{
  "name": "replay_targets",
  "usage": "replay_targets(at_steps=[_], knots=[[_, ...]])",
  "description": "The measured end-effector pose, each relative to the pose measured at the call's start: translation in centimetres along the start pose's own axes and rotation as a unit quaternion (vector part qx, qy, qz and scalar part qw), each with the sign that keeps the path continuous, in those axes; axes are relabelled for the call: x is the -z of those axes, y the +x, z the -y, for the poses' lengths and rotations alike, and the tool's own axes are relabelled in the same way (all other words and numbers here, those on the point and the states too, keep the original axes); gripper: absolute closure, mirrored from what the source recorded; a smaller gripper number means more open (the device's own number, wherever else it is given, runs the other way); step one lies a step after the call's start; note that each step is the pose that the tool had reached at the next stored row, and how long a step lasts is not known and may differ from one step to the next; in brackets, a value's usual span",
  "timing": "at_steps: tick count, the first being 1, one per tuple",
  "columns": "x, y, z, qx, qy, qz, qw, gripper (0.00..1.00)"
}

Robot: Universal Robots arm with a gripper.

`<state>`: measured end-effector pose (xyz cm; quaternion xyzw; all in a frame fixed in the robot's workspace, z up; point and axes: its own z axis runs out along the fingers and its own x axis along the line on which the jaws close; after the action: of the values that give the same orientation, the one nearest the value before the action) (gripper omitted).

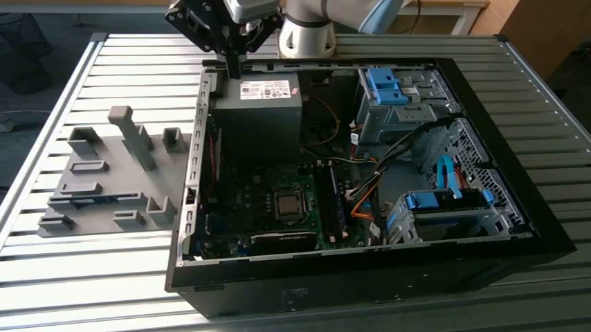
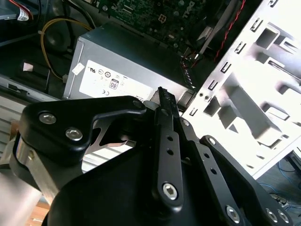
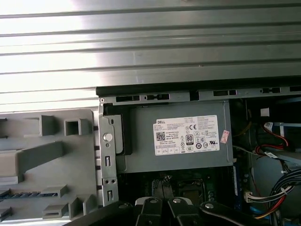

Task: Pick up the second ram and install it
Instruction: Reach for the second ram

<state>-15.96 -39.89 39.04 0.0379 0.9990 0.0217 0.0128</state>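
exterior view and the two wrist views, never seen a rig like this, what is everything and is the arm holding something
The exterior view comes from a camera off the machine: a pale grey robot arm with a black two-fingered gripper stands at the far side of a slatted metal table. Both wrist views come from cameras riding on the arm. On the table lies an open black computer case, with a grey boxy power supply inside. On the exterior view's left sits a grey plastic holder tray. The second ram, a thin bluish stick, seems to lie in one of its slots. The gripper hangs over the power supply, shut, with nothing visible in it.
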Motion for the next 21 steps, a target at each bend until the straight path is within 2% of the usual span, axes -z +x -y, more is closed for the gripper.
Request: replay_targets(at_steps=[21], knots=[[-0.05, 1.18, 0.09, 0.0, 0.0, -0.0001, 1.0, 0.89]])
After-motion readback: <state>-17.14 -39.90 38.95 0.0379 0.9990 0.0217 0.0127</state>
